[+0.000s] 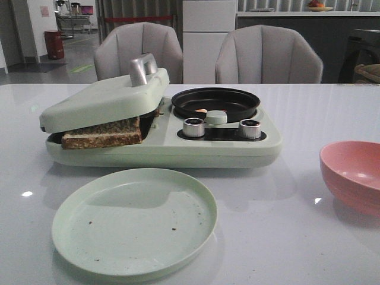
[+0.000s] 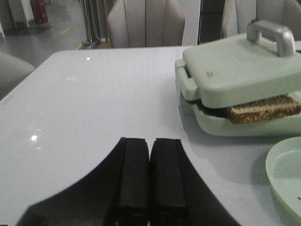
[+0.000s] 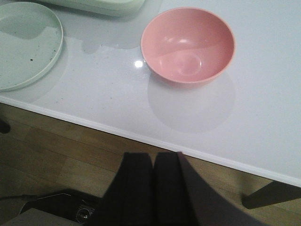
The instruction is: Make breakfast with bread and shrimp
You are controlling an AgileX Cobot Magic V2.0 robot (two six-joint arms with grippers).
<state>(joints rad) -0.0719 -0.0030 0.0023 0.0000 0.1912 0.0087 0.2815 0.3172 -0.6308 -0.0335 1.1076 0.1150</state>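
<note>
1. A glossy white table (image 1: pixel 309 237) fills the room's near side, with two grey chairs (image 1: pixel 268 54) behind it.
2. The pale green breakfast maker (image 1: pixel 178 145) sits mid-table, its lid (image 1: pixel 107 98) propped on the bread (image 1: pixel 102 134).
3. A green plate (image 1: pixel 133 221) lies at 6 o'clock of it; a pink bowl (image 3: pixel 188 44) at 4.
4. The left gripper (image 2: pixel 149 176), fingers pressed together, has the bread at 2 o'clock, well apart.
5. The right gripper (image 3: pixel 154 188), also closed, hangs off the table edge.
6. The shrimp (image 1: pixel 202 111) sits in the black pan (image 1: pixel 215 102).
</note>
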